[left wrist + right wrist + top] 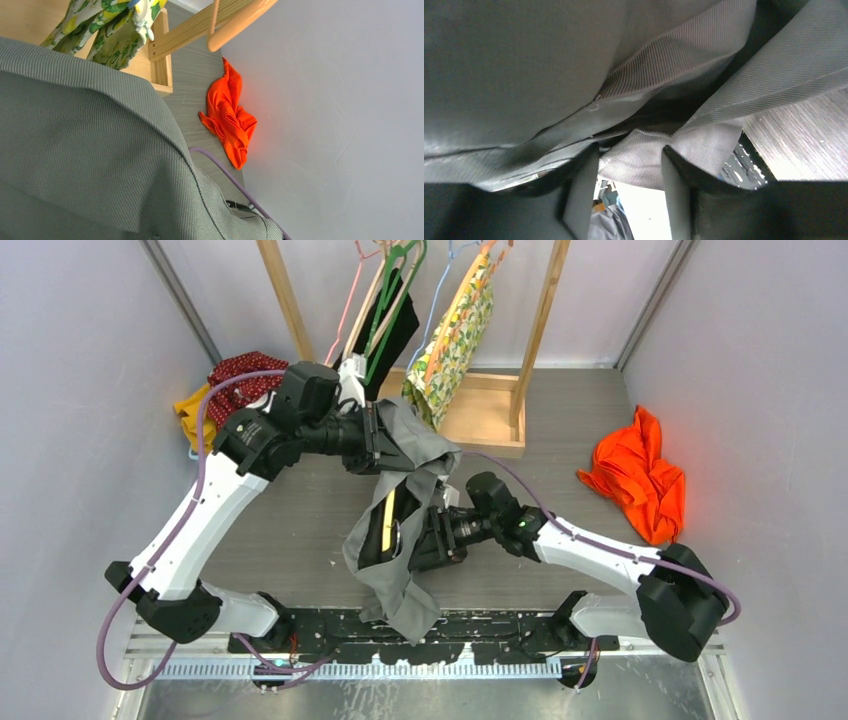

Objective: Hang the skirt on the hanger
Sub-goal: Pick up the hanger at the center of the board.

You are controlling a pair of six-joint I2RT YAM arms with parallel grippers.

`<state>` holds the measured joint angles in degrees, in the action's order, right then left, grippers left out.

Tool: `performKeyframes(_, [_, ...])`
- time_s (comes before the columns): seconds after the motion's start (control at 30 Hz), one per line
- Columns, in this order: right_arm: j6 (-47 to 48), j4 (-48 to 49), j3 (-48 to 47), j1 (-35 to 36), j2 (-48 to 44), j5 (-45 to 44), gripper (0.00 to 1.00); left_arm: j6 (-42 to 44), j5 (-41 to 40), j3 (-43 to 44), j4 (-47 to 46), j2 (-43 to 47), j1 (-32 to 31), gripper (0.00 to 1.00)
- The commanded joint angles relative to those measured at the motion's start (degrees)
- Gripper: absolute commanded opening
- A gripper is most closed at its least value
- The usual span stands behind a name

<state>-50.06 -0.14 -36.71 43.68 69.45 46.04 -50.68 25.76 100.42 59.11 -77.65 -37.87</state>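
Grey twill skirt (425,465) hangs off the worktop between the two arms, bunched at its upper end and trailing down toward 6 o'clock, its lowest fold near the arm bases. It looks light, soft and floppy. It will sag and twist wherever it is unsupported, though the ribbed weave should give fair friction. The stitched hem or waistband, firmer than the open cloth, seems the best place to take hold.

The left hand (380,437) is closed down on the skirt's upper bunch at 11 o'clock and carries its weight. Its fingers are buried under cloth in its own wrist view. The right hand (629,190) stands well open below at 5 o'clock. A fold lies loose between its fingers (579,195), not pinched. A pale wooden hanger bar (388,512), probably the hanger, shows inside the skirt's opening just beside that hand.

The tall wooden clothes rack (530,350) stands close at 12 o'clock, with a yellow-green floral garment (455,340) and a black garment (395,325) hanging near the left hand, so lifting there is tight. A crumpled orange cloth (640,480) lies well apart at 3 o'clock, and a red dotted cloth (235,375) at 10 o'clock. The grey wood-grain worktop (300,510) at 8 o'clock gives the most open room. Plain walls hem both sides.
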Motion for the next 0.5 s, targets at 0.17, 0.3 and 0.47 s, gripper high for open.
performKeyframes(0.17, [-0.25,1.21,5.69,2.39,-2.10,-7.80,0.01,-1.71,3.43,-1.84,-8.88,3.21,2.90,0.00])
performKeyframes(0.3, [2.34,-3.91,9.77,2.29,-5.16,-12.92,0.01,-1.62,4.14,-1.94,-8.33,3.83,4.52,0.00])
performKeyframes(0.47, [2.38,-6.35,12.77,2.05,-8.40,-16.07,0.02,-1.78,5.09,-3.03,-8.58,4.15,5.59,0.00])
